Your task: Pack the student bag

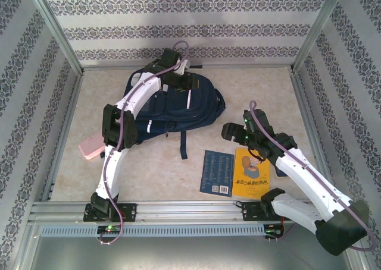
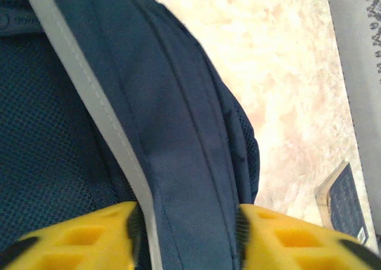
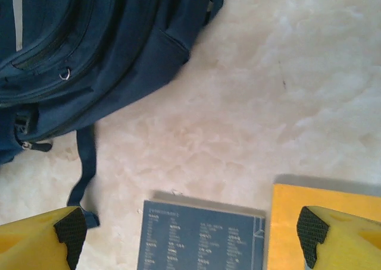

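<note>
1. Setting: a beige marbled table [image 1: 161, 169], walled on three sides by panels with bands of floral pattern [image 1: 178, 20]. A metal rail [image 1: 178, 210] runs along the near edge, and both arm bases are bolted to it.
2. The student bag [image 1: 178, 109], a navy backpack, lies flat on the far half of the table, left of centre. One dark strap [image 1: 183, 145] trails from it toward the near side.
3. The left arm reaches across the bag to its far edge, and the left gripper [image 1: 178, 75] is over the top of the bag there.
4. Left wrist view: the left gripper [image 2: 187, 237] has its yellow fingers [image 2: 77, 240] apart above a raised ridge of the bag's fabric [image 2: 178, 133]. The cloth shows in the gap between the pads, and the gripper is opening, not pinching the bag. A grey-white stripe [image 2: 89, 85] runs down the fabric beside the ridge, with dark mesh to its left.
5. The right gripper [image 1: 234, 132] hangs to the right of the bag, apart from it and on the far side of the books.
6. Right wrist view: the right gripper [image 3: 190, 240] is spread wide with nothing between the fingers. It is above the table, with the two book edges just below.
7. A blue book [image 1: 217, 173] lies flat near centre right, and a yellow book [image 1: 251, 175] lies just beside it on the right.
8. The same view shows the bag's right corner [image 3: 89, 44], with a metal zip ring [image 3: 64, 74] on a pocket, and the loose strap [image 3: 83, 163] ending near the blue book [image 3: 199, 240].
9. A pink flat object [image 1: 92, 146] lies at the left, partly behind the left arm. I cannot tell what it is.
</note>
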### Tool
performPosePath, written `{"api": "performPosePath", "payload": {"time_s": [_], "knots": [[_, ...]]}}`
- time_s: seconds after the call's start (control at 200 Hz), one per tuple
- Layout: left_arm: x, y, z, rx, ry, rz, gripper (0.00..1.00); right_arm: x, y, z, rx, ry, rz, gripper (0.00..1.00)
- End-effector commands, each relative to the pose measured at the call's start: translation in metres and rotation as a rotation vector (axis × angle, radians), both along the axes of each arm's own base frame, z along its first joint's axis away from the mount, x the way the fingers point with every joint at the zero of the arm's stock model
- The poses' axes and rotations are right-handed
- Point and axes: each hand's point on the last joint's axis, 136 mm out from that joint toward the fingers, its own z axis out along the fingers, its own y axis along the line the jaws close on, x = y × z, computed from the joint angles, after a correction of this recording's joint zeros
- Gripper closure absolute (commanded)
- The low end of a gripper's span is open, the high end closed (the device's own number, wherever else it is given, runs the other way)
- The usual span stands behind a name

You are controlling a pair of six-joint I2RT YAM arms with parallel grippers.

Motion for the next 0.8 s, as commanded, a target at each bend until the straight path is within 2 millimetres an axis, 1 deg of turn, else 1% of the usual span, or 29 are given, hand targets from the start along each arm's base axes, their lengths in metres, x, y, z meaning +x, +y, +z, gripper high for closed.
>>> {"api": "performPosePath", "payload": {"time_s": [0.0,0.03,0.075,0.165,0.175,0.21,0.24,0.29,0.345,0.365,0.4,0.44,0.52,0.59,0.655,0.7,0.754,0.794], "knots": [[-0.012,0.006,0.045,-0.024,-0.062,-0.012,0.43,-0.012,-0.021,0.012,-0.120,0.002,-0.038,0.07],[-0.016,0.010,0.050,-0.016,-0.070,-0.011,0.42,-0.013,-0.027,0.014,-0.149,-0.001,-0.052,0.07],[-0.024,0.018,0.066,-0.011,-0.099,-0.001,0.40,-0.014,-0.036,0.016,-0.175,-0.009,-0.086,0.06],[-0.036,0.040,0.089,-0.001,-0.149,0.053,0.35,-0.013,-0.043,0.021,-0.197,-0.039,-0.112,0.06],[-0.037,0.043,0.087,0.004,-0.149,0.061,0.35,-0.013,-0.044,0.021,-0.199,-0.041,-0.114,0.06],[-0.042,0.054,0.095,0.012,-0.169,0.094,0.32,-0.012,-0.045,0.023,-0.206,-0.055,-0.118,0.06],[-0.046,0.066,0.099,0.030,-0.183,0.132,0.30,-0.011,-0.044,0.024,-0.205,-0.064,-0.116,0.06],[-0.049,0.092,0.102,0.076,-0.197,0.221,0.25,-0.010,-0.039,0.024,-0.185,-0.074,-0.097,0.06],[-0.052,0.129,0.097,0.139,-0.188,0.339,0.21,-0.009,-0.027,0.022,-0.142,-0.079,-0.054,0.06],[-0.052,0.143,0.092,0.169,-0.175,0.385,0.20,-0.009,-0.024,0.021,-0.131,-0.078,-0.040,0.06],[-0.053,0.176,0.083,0.219,-0.143,0.480,0.18,-0.008,-0.016,0.019,-0.107,-0.073,-0.012,0.06],[-0.056,0.211,0.068,0.255,-0.086,0.585,0.16,-0.008,-0.006,0.016,-0.083,-0.067,0.027,0.06],[-0.061,0.278,0.032,0.262,0.033,0.770,0.15,-0.011,0.015,0.011,-0.031,-0.048,0.113,0.07],[-0.068,0.330,-0.002,0.280,0.122,0.890,0.15,-0.015,0.032,0.009,0.012,-0.035,0.179,0.07],[-0.070,0.363,-0.028,0.274,0.181,0.934,0.15,-0.020,0.046,0.009,0.043,-0.031,0.231,0.07],[-0.073,0.384,-0.046,0.300,0.226,0.963,0.14,-0.023,0.053,0.009,0.061,-0.032,0.260,0.07],[-0.075,0.401,-0.066,0.307,0.282,0.962,0.14,-0.028,0.061,0.011,0.078,-0.035,0.295,0.07],[-0.080,0.413,-0.081,0.336,0.333,0.962,0.14,-0.030,0.064,0.011,0.085,-0.034,0.303,0.07]]}}
